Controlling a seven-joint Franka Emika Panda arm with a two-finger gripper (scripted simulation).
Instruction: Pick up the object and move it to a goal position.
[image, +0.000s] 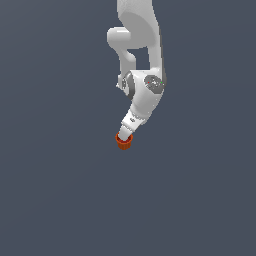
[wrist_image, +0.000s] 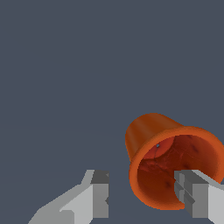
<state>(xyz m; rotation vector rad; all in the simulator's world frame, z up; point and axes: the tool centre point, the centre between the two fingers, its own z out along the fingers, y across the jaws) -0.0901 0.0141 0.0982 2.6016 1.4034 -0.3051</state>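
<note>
Object: small orange-red cup, tapered sides, wider rim, mottled darker interior facing the wrist camera. Sits at the gripper tip; fingers spread apart, one finger overlapping the rim. Grasp: cannot tell.

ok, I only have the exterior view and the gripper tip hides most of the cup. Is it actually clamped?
Observer: Not by the wrist view. The gripper is open, and there is a visible gap between one finger and the cup.
Operator: Where's the second finger?
Observer: The second finger overlaps the cup's mouth and looks to be inside the rim, so the near wall sits between the two fingers.
Operator: Cup orientation?
Observer: Its opening faces the wrist camera, and the mottled inside bottom is visible.
</note>
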